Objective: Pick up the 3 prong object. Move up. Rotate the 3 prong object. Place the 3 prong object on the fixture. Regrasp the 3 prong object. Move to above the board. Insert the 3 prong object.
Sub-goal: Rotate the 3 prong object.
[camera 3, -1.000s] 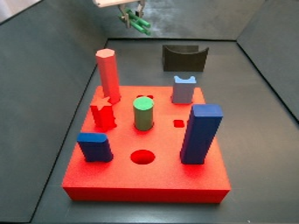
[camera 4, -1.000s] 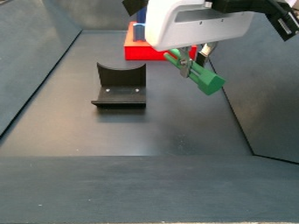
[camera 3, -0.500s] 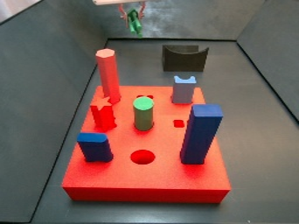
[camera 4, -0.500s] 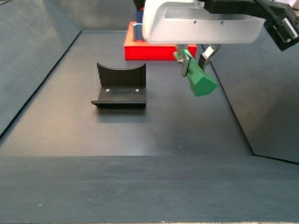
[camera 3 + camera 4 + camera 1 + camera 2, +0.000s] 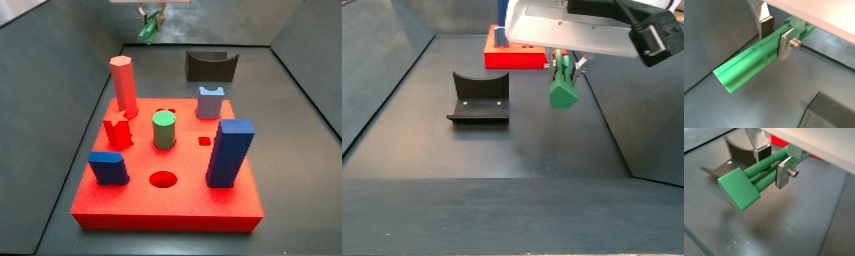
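Observation:
My gripper [image 5: 774, 35] is shut on the 3 prong object [image 5: 747, 69], a long green bar with a three-lobed section, and holds it in the air. It also shows in a wrist view [image 5: 751, 184], clamped between the silver fingers [image 5: 784, 170]. In a side view the bar [image 5: 563, 84] hangs below the gripper [image 5: 564, 62], right of the fixture [image 5: 477, 98] and well above the floor. In a side view the gripper [image 5: 150, 18] holds the bar [image 5: 148, 28] high beyond the red board [image 5: 167, 180], left of the fixture [image 5: 210, 65].
On the board stand a tall red peg [image 5: 123, 87], a short round green peg [image 5: 163, 129], a light blue notched peg [image 5: 210, 102], a tall blue block [image 5: 230, 152] and a small blue block [image 5: 108, 167]. Dark walls ring the floor [image 5: 489, 160].
The gripper has turned, so the green bar has swung around level to point more toward the camera in a side view. The fixture and the board have not moved.

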Tool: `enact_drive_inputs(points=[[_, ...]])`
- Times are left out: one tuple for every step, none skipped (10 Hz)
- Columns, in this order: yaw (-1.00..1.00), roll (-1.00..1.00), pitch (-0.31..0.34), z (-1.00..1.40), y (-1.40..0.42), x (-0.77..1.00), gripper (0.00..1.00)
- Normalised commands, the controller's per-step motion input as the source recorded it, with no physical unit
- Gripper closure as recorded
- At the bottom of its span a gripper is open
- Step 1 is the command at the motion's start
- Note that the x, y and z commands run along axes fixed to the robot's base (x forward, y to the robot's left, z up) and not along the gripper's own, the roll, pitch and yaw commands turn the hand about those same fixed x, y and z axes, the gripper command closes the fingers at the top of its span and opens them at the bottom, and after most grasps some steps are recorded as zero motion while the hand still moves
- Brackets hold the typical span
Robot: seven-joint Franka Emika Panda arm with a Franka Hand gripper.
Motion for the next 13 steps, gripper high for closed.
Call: enact_drive_inputs(points=[[-1.0,0.0,-0.005,-0.03,0.03,0.03,1.0],[-1.0,0.0,-0.005,-0.03,0.03,0.03,1.0],[-1.0,0.0,-0.005,-0.03,0.03,0.03,1.0],[-1.0,0.0,-0.005,-0.03,0.03,0.03,1.0],[-1.0,0.0,-0.005,-0.03,0.03,0.03,1.0],[-1.0,0.0,-0.006,-0.03,0.03,0.03,1.0],[-1.0,0.0,-0.006,-0.03,0.03,0.03,1.0],[-1.0,0.0,-0.006,-0.03,0.03,0.03,1.0],[-1.0,0.0,-0.006,-0.03,0.03,0.03,1.0],[-1.0,0.0,-0.006,-0.03,0.03,0.03,1.0],[-1.0,0.0,-0.006,-0.03,0.03,0.03,1.0],[-1.0,0.0,-0.007,-0.03,0.03,0.03,1.0],[-1.0,0.0,-0.007,-0.03,0.03,0.03,1.0]])
